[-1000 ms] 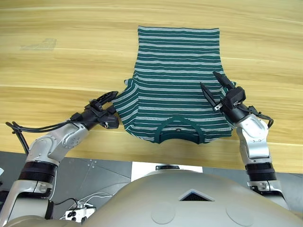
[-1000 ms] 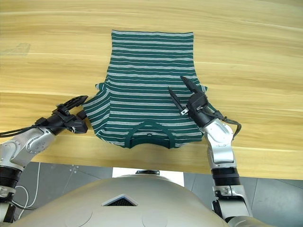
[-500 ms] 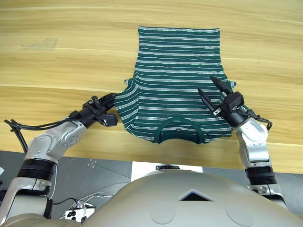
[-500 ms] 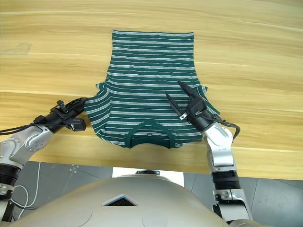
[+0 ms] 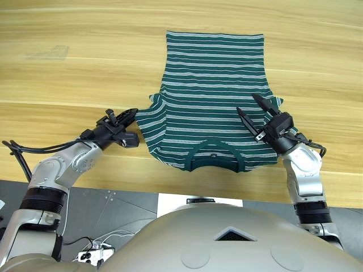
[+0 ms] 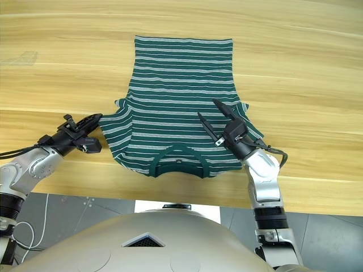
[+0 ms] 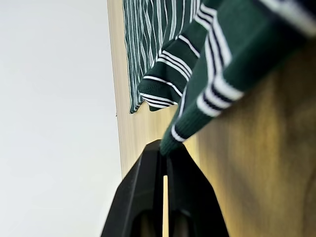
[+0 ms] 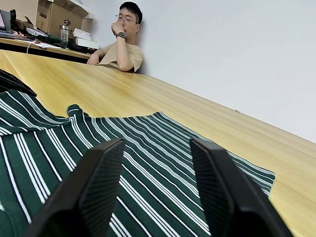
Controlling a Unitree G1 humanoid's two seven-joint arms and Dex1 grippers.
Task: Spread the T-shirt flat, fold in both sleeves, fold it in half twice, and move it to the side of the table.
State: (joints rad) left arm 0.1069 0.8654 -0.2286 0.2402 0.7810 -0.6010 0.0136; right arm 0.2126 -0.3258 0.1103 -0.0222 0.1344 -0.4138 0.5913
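Note:
A dark green T-shirt [image 5: 210,96] with white stripes lies on the wooden table, collar toward me and hem at the far side. Its sleeves look partly tucked in at the sides. My left gripper [image 5: 134,112] sits at the shirt's left sleeve; in the left wrist view its fingers [image 7: 148,197] are shut on the sleeve hem [image 7: 190,123], which is lifted off the wood. My right gripper [image 5: 246,103] hovers open just above the shirt's right shoulder area, and the striped cloth [image 8: 49,143] runs beneath its fingers [image 8: 101,192].
The table's front edge [image 5: 142,190] runs close below the collar. Bare wood [image 5: 68,73] stretches to the left, to the right and beyond the hem. Cardboard boxes [image 8: 44,15] stand on another desk beyond the table's left end.
My left gripper has drawn slightly leftward at the sleeve edge. My right gripper has shifted a little toward me and the shirt's middle, still open.

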